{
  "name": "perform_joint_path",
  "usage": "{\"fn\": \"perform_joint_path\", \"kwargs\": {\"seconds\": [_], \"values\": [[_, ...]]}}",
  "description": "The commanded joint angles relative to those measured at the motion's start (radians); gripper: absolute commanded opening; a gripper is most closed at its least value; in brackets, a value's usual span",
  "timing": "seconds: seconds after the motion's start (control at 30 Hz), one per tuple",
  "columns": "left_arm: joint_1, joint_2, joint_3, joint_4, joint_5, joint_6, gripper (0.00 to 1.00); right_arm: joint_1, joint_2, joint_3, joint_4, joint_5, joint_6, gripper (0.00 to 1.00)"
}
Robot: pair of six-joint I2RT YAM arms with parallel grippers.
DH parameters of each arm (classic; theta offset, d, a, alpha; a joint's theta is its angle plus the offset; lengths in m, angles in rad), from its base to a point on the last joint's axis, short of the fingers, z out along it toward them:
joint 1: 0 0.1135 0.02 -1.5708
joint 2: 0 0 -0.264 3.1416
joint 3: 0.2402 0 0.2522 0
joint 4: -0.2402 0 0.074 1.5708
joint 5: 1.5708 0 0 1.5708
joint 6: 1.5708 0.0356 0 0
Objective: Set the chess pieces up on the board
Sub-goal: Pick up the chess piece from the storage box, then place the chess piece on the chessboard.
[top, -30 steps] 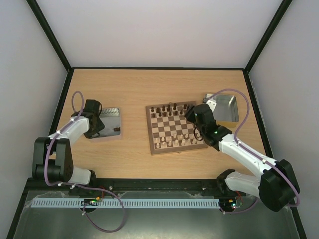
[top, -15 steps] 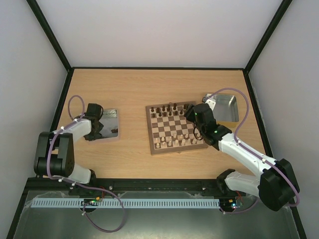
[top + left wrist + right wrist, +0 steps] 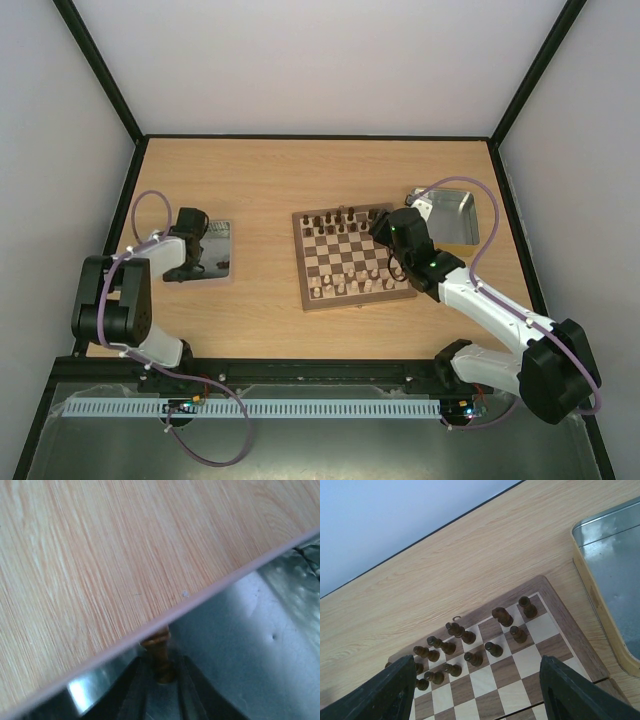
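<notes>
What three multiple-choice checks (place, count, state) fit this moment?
1. Where is the left gripper? A over the board; B in a metal tray; C parked at its base.
2. How many metal trays show? A one; B three; C two.
3. The right gripper is: A open, empty; B shut on a pawn; C shut, empty.
Answers: B, its fingers flank a brown chess piece in the left tray. C, the left tray and the right tray. A, jaws wide apart above the board, nothing between.
</notes>
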Motion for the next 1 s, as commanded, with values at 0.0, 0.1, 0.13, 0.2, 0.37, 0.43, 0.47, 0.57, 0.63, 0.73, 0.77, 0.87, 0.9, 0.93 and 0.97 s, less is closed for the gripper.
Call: {"fn": "perform_joint_path", "kwargs": {"seconds": [0.0,0.1,0.13,0.2,0.37,0.43,0.47,0.57,0.63,0.73,0.77,0.87,0.9,0.93,0.97], "values": [[-0.001,0.033,0.014,0.013,-0.051,-0.013,0.13,-0.005,-0.012,0.026,0.010,0.010,-0.001,0.66],[-0.002,0.045,0.015,0.038,-0.037,0.015,0.03,-0.005,-0.010,0.027,0.010,0.009,0.000,0.66],[-0.003,0.045,0.015,0.043,-0.029,0.020,0.03,-0.005,-0.011,0.027,0.010,0.008,0.000,0.66],[-0.013,0.032,0.013,0.050,-0.018,0.031,0.02,-0.005,-0.012,0.027,0.010,0.009,0.001,0.66],[-0.062,-0.042,0.027,0.021,0.002,0.047,0.02,-0.005,-0.014,0.025,0.010,0.013,0.003,0.67],[-0.077,-0.071,0.033,0.007,0.021,0.055,0.02,-0.005,-0.014,0.024,0.011,0.013,0.004,0.66],[-0.080,-0.085,0.035,0.002,0.036,0.061,0.02,-0.005,-0.013,0.024,0.011,0.013,0.004,0.66],[-0.082,-0.125,0.039,0.008,0.110,0.099,0.02,-0.005,-0.013,0.022,0.013,0.009,0.007,0.66],[-0.085,-0.144,0.050,0.037,0.219,0.176,0.02,-0.005,-0.014,0.023,0.012,0.003,0.007,0.66],[-0.114,-0.144,0.100,0.043,0.438,0.354,0.02,-0.005,-0.015,0.023,0.014,-0.010,0.009,0.67],[-0.131,-0.139,0.126,0.022,0.485,0.401,0.02,-0.005,-0.013,0.023,0.015,-0.012,0.012,0.67],[-0.188,-0.131,0.189,-0.035,0.624,0.533,0.02,-0.005,-0.009,0.020,0.024,-0.042,0.016,0.67],[-0.209,-0.135,0.203,-0.038,0.671,0.567,0.02,-0.005,-0.005,0.020,0.031,-0.061,0.013,0.68],[-0.232,-0.139,0.216,-0.038,0.728,0.601,0.02,-0.005,-0.001,0.018,0.037,-0.081,0.011,0.67],[-0.255,-0.141,0.230,-0.039,0.777,0.623,0.02,-0.005,0.002,0.017,0.041,-0.099,0.012,0.67]]}}
